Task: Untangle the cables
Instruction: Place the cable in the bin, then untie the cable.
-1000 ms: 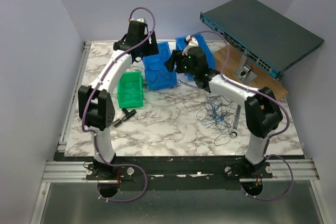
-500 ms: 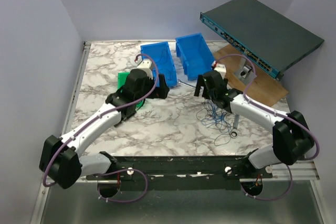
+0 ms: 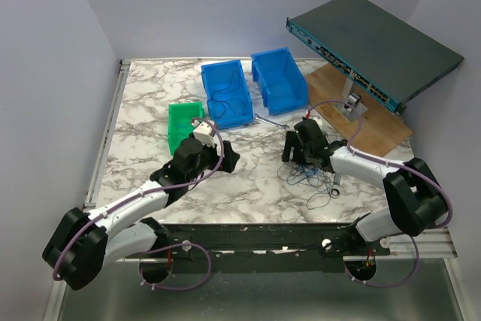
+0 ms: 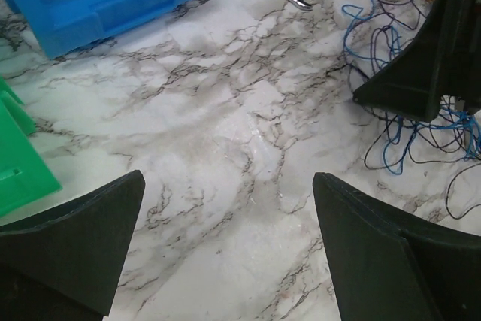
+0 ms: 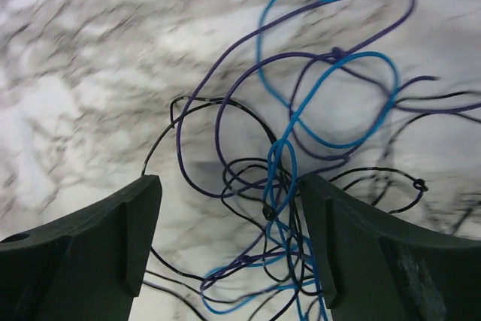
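The cables (image 3: 310,174) lie in one loose tangle on the marble counter (image 3: 143,110), right of its middle. They are thin blue, purple and black wires that loop over each other, knotted most densely at the centre of the heap (image 5: 282,186).

The right claw (image 5: 229,238) hangs low over this heap with its jaws spread wide. Its two dark fingers (image 5: 90,246) straddle the knot and clamp nothing. Whether the tips touch any strand cannot be told.

The left claw (image 4: 229,238) is also spread wide and holds nothing, over bare marble just left of the tangle, with the right claw's black body at the edge of its view.

A silver wrench (image 3: 269,121) lies behind the cables, beside the front of two blue bins (image 3: 227,95). One bin has a thin wire inside. A green bin (image 3: 184,127) sits to their left.

At the far right, a dark network switch (image 3: 372,46) tilts above a wooden board (image 3: 376,122).
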You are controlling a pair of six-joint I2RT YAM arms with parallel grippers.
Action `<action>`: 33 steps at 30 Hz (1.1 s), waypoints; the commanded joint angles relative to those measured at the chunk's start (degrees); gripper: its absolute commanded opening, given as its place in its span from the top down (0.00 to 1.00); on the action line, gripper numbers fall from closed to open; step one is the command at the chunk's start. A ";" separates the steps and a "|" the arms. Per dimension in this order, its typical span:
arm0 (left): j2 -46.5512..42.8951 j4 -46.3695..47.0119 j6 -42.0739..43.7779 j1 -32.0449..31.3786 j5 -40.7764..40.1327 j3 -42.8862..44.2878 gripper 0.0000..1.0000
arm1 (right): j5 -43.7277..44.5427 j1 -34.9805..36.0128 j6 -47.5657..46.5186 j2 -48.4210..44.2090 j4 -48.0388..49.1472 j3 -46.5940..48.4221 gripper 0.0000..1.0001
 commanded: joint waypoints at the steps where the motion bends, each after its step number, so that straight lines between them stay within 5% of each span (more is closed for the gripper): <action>1: -2.39 14.21 4.11 -2.20 2.89 -4.38 0.03 | -17.92 4.15 1.97 -2.04 9.79 -3.02 0.19; 8: 0.60 15.95 4.46 -4.18 5.87 -2.86 0.03 | -29.19 7.08 5.80 -3.10 19.85 -0.38 0.20; 16: 2.59 15.42 4.90 -5.30 8.43 -1.50 0.03 | 1.02 7.07 3.28 -9.35 -3.18 5.06 0.14; 20: 7.38 13.56 5.26 -6.19 9.69 1.54 0.07 | 7.10 7.06 2.81 -10.28 -10.13 4.15 0.16; 33: 24.87 0.58 2.46 -7.15 15.17 14.96 0.25 | -10.11 7.07 -2.59 -8.95 -0.15 -3.13 0.35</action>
